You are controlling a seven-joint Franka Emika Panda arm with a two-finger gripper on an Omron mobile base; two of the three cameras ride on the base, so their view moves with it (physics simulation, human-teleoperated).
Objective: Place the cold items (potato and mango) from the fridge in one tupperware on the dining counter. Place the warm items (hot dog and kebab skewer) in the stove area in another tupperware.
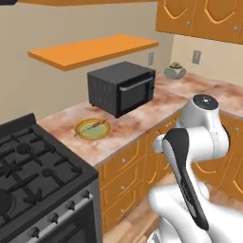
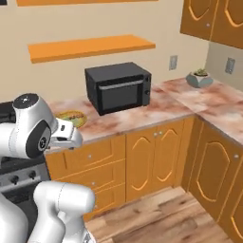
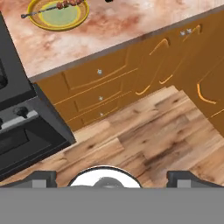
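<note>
Marble counter [image 1: 137, 126]: microwave [image 1: 121, 88] beside skewer plate [image 1: 93, 128]; stove [image 1: 33, 175] left; hand [image 3: 111, 178] spread.

No readable text, label, brand, number or sign appears on any surface in these views. The microwave [image 1: 122, 87] front carries no legible marking, and the stove [image 1: 33, 175] knobs and panel show no figures that can be made out. The wall outlets [image 2: 173, 62] are blank, and the cabinet doors [image 2: 152, 156] and drawers bear only plain knobs.
</note>
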